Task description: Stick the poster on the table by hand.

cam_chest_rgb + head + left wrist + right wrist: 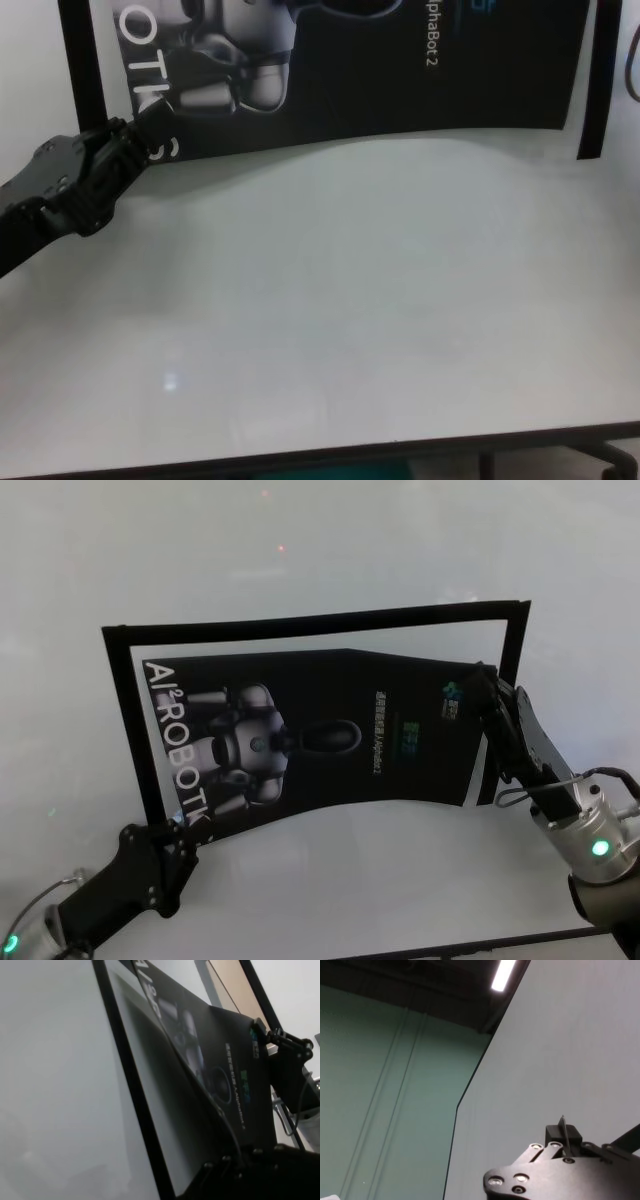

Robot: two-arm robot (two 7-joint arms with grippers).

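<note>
Overhead, both tools pinch the poster (330, 735) — left tool (178, 832), right tool (478, 685) (chest view hides the right one).

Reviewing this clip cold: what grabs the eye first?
The big black poster with its grey robot figure, stretched over a black outlined frame on the white table. The left gripper pinches its near left corner and the right gripper its right edge; the near edge bows upward between them.
</note>
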